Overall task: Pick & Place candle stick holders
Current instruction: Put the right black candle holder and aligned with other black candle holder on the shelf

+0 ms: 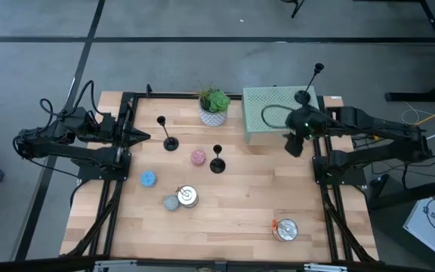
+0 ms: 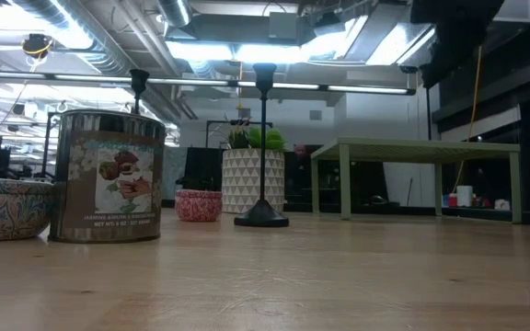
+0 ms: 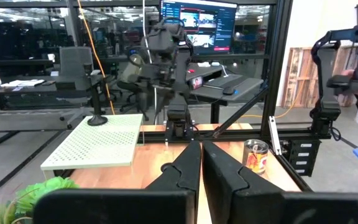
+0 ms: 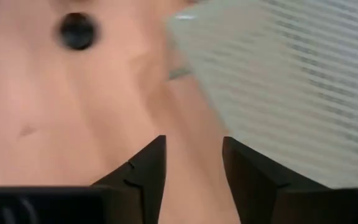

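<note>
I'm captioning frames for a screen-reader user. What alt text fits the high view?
From above: one black candle stick holder stands on a green perforated stand, two others on the wooden table. The right gripper hangs open by the stand; the left gripper waits at the table's left edge.

Bright ceiling lights glare; right wrist view blurred.

Counting what is sitting on the table

Three black candle holders [image 1: 171, 143] [image 1: 217, 166] [image 1: 303, 97] are standing there, alongside three small candles [image 1: 149, 179] [image 1: 198, 157] [image 1: 171, 202], two silver tins [image 1: 188, 196] [image 1: 286, 230], one potted plant [image 1: 214, 106] and one green rack [image 1: 266, 113].
</note>
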`<state>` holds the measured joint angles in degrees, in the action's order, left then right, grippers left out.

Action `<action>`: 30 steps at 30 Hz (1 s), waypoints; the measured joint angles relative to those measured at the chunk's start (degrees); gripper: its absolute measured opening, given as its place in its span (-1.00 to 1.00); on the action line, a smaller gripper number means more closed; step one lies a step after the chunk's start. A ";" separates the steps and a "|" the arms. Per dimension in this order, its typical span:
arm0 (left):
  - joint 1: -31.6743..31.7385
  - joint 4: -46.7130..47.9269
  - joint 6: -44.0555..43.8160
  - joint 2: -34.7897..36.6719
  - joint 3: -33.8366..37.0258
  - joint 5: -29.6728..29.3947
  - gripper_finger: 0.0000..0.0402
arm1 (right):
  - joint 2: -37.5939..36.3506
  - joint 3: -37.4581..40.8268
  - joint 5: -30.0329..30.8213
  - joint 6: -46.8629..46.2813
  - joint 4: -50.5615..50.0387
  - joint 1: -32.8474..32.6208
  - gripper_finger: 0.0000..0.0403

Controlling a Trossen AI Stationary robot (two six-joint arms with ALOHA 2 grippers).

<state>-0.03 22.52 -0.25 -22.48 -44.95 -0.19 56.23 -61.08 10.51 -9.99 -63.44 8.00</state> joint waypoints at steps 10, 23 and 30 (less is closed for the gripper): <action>0.01 0.00 0.00 -0.01 0.00 -0.01 -0.94 | -10.95 15.09 -9.53 6.09 11.75 -6.06 -0.57; 0.00 0.00 0.00 -0.02 0.00 0.00 -0.95 | -20.72 39.61 -26.59 2.01 48.69 -12.01 -0.73; 0.02 0.00 0.00 -0.02 0.00 0.00 -0.94 | -24.27 43.60 -25.75 1.43 52.12 -18.80 -0.73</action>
<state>-0.01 22.52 -0.25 -22.50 -44.95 -0.19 31.96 -17.48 -15.25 -8.56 -11.32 -10.81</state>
